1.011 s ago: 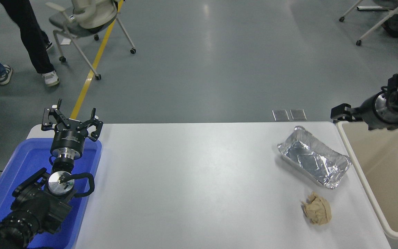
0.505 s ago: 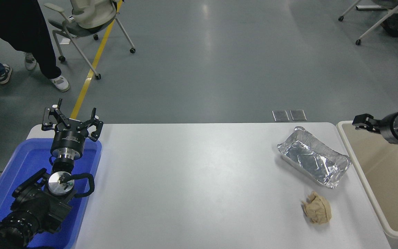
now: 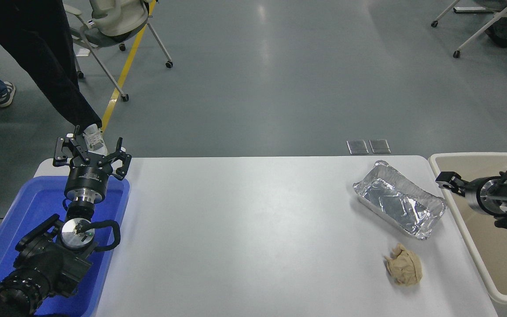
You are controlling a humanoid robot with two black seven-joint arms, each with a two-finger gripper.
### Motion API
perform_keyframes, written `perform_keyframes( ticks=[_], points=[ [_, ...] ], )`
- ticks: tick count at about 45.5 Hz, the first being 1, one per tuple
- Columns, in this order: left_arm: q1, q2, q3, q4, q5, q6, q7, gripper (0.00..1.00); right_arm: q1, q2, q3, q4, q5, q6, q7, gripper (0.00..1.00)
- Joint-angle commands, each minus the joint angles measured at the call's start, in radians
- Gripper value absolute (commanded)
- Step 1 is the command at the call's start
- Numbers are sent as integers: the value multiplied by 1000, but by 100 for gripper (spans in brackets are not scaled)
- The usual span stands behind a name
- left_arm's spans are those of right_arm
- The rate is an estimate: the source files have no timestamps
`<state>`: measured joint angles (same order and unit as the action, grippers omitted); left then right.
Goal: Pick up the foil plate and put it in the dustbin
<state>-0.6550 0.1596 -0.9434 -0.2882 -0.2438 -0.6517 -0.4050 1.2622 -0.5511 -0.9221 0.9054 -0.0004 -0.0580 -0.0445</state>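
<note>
So the foil plate (image 3: 399, 205) sits near the desk's (image 3: 244, 229) far right corner, paper ball (image 3: 404, 270) just in front of it. Dustbin (image 3: 469, 229) hugs the right edge, plastic bin (image 3: 24, 207) sits at the left edge.

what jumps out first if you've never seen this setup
The shiny foil plate lies at the table's far right, a crumpled tan paper ball just nearer. The right gripper hangs over the beige dustbin beside them; the left gripper sits parked over a blue bin.
</note>
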Motion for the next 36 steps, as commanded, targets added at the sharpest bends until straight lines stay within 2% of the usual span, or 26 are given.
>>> perform_keyframes(
  ticks=[1, 9, 28, 36],
  points=[
    [0, 1, 0, 0, 0, 1, 0, 99, -79, 34, 86, -3, -1, -54, 5, 100],
    [0, 0, 0, 0, 0, 0, 0, 99, -132, 69, 121, -23, -3, -117, 6, 100],
    [0, 0, 0, 0, 0, 1, 0, 99, -224, 126, 132, -128, -3, -140, 9, 97],
    [0, 0, 0, 0, 0, 1, 0, 99, -250, 149, 132, -157, -7, -140, 8, 89]
  ],
)
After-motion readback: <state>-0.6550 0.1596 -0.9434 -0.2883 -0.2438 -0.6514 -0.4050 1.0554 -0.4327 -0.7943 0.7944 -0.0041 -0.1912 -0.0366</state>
